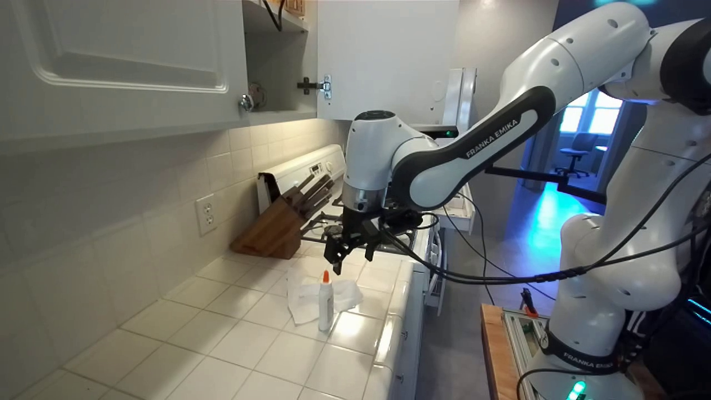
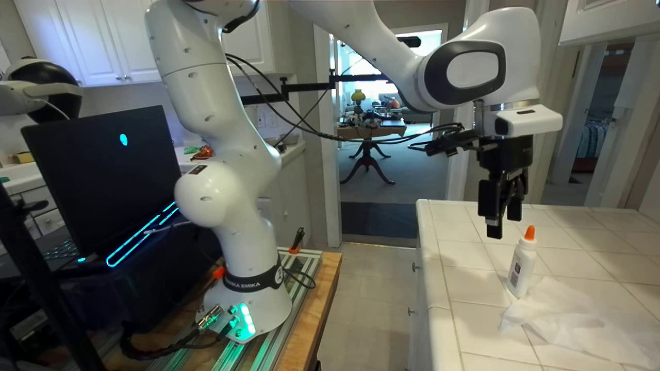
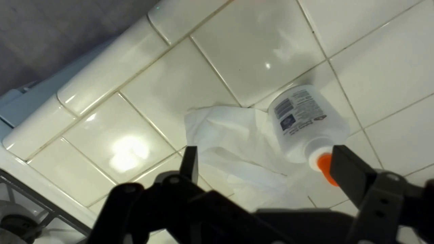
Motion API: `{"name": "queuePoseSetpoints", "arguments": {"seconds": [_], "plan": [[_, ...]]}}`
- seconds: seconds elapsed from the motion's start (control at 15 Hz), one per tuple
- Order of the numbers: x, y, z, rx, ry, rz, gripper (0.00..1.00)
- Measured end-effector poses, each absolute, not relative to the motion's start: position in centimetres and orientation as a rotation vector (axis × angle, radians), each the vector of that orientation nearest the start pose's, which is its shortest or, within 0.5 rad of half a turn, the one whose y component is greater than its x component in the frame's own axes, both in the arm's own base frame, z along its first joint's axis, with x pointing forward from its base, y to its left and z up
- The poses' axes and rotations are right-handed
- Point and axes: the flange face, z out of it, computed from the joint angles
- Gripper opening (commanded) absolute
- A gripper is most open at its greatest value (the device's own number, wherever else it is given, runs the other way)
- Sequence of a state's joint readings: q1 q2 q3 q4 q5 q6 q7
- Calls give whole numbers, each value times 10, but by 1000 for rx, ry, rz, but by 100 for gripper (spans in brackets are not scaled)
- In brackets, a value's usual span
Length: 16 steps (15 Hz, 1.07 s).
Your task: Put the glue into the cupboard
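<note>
The glue (image 2: 522, 269) stands upright on the tiled counter (image 2: 469, 282), just beside a crumpled white sheet (image 2: 582, 319) (whether the two touch, we cannot tell); above, the cupboard (image 1: 279, 69) is open. The gripper (image 2: 504, 225) hangs near the glue, its fingers (image 2: 489, 198) spread and holding nothing. In the wrist view, one finger hides part of the orange cap (image 3: 324, 166): we judge the glue off-centre. We should shift sideways until it stands midway between the fingers, lower straight down without brushing the cap, and close on the broad body.
</note>
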<state>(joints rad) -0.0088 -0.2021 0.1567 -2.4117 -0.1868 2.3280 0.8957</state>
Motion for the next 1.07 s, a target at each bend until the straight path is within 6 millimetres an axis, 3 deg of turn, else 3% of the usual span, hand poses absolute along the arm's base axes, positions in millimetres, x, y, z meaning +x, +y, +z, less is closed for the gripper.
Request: {"name": "queuePoseSetpoints", "arguments": {"seconds": [0.4, 0.73, 1.07], "plan": [[471, 88, 381, -3110, 921, -432, 100], [477, 89, 360, -3138, 929, -488, 100], [482, 93, 357, -3131, 943, -479, 100]]}}
